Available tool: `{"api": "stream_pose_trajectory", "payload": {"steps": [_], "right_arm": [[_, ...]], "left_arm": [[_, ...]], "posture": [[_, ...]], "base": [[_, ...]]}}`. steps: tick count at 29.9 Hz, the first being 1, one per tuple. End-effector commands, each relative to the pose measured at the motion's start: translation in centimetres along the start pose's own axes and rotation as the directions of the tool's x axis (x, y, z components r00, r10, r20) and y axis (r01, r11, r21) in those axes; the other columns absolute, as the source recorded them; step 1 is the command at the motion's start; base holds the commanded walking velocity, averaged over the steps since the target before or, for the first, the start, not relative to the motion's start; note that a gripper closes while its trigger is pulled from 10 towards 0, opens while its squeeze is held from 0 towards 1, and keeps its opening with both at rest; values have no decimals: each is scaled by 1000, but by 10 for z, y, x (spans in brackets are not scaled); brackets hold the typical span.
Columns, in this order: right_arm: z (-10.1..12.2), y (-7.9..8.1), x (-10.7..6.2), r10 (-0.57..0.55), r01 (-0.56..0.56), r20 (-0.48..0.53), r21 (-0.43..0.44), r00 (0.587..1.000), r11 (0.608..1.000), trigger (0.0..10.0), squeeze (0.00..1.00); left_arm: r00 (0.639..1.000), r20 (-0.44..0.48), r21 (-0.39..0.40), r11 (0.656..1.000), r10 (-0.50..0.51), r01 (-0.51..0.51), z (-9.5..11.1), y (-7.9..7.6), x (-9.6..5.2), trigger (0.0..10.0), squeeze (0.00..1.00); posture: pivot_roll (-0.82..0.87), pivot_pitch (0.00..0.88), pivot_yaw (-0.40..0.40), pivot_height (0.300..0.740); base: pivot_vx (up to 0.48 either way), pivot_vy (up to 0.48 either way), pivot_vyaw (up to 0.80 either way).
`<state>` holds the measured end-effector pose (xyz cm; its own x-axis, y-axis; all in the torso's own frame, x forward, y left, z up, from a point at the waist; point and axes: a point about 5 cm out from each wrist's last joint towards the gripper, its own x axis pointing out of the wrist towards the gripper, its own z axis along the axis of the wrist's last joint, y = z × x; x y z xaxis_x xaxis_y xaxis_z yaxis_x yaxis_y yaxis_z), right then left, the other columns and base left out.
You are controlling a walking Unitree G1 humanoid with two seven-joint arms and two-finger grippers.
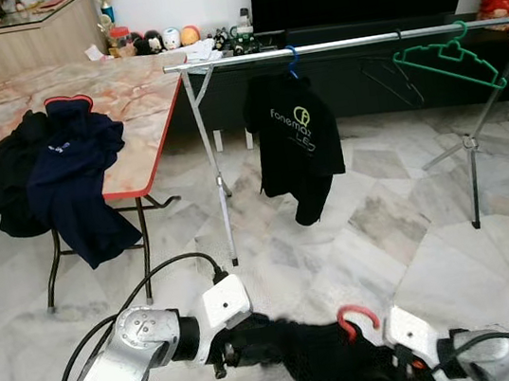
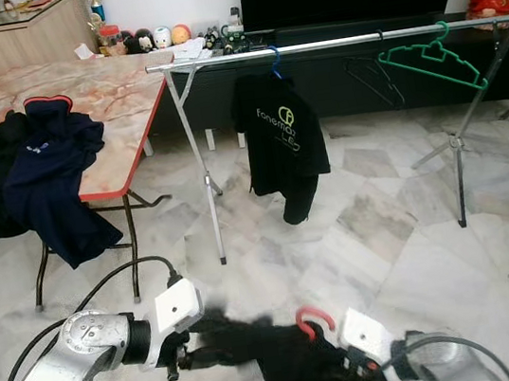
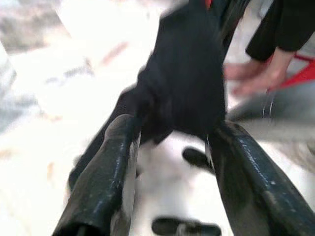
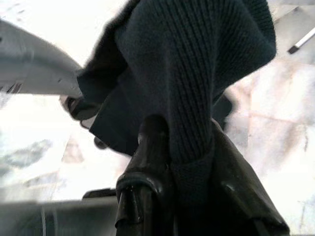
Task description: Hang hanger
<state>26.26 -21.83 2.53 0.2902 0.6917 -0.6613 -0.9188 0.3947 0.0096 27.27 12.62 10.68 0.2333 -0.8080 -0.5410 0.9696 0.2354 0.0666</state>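
A dark knit garment (image 1: 302,351) on a red hanger, whose hook (image 1: 355,317) sticks up, hangs low over the floor between my two arms. My left gripper (image 1: 229,350) is open by one end of it, holding nothing. My right gripper (image 4: 189,135) is shut on a fold of the knit just below the red hook. Farther ahead stands a silver clothes rail (image 1: 347,42). It carries a black printed shirt (image 1: 296,136) on a blue hanger and an empty green hanger (image 1: 446,61).
A marble-topped folding table (image 1: 139,93) at the left holds dark clothes (image 1: 60,172) draped over its edge. The rail's legs (image 1: 221,195) stand on the marble floor. A TV cabinet runs behind. What look like a person's bare feet are blurred in the left wrist view.
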Motion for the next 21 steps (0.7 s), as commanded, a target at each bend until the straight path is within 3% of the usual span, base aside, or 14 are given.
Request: {"api": "stream_pose_trajectory", "payload": {"steps": [1, 7, 13, 17, 18, 19, 20, 21], "right_arm": [[8, -2, -1, 15, -13, 31, -42, 999, 999, 0, 0], [22, -5, -1, 51, -45, 79, -75, 996, 996, 0, 0], [34, 4, 0, 202, -187, 116, -130, 973, 974, 0, 0], [34, 5, -1, 226, -210, 108, -135, 968, 968, 0, 0], [35, 5, -1, 230, -216, 102, -137, 968, 967, 0, 0], [35, 4, -1, 235, -220, 99, -138, 967, 966, 0, 0], [35, 4, -1, 236, -222, 94, -141, 967, 965, 0, 0], [36, 4, 0, 235, -221, 90, -144, 968, 965, 0, 0]], "left_arm": [[1000, -29, 11, 1000, -11, 11, -5, -2, 0, 10000, 1000], [991, -79, 17, 994, -105, 106, -14, -12, 6, 10000, 1000], [991, -25, 37, 991, -130, 131, -6, -13, 14, 10000, 1000], [993, -10, 43, 992, -115, 115, -3, -11, 16, 10000, 1000], [996, -5, 58, 994, -89, 89, -1, -9, 17, 10000, 224], [998, -1, 69, 995, -70, 70, 0, -7, 18, 10000, 224], [998, 5, 73, 995, -64, 63, 3, -5, 18, 10000, 0], [998, 13, 74, 995, -63, 62, 5, -5, 18, 10000, 0]], "posture": [[-3, 23, 16, 740], [-2, 5, 16, 740], [-3, 0, 0, 740], [-3, 0, -4, 740], [-3, 0, -5, 740], [-4, 0, -7, 740], [-6, 0, -8, 740], [-6, 0, -9, 740]], "base": [[0, 0, 0], [0, 0, 0], [0, 0, 0], [0, 0, 0], [0, 0, 0], [0, 0, 0], [0, 0, 0], [0, 0, 0]]}}
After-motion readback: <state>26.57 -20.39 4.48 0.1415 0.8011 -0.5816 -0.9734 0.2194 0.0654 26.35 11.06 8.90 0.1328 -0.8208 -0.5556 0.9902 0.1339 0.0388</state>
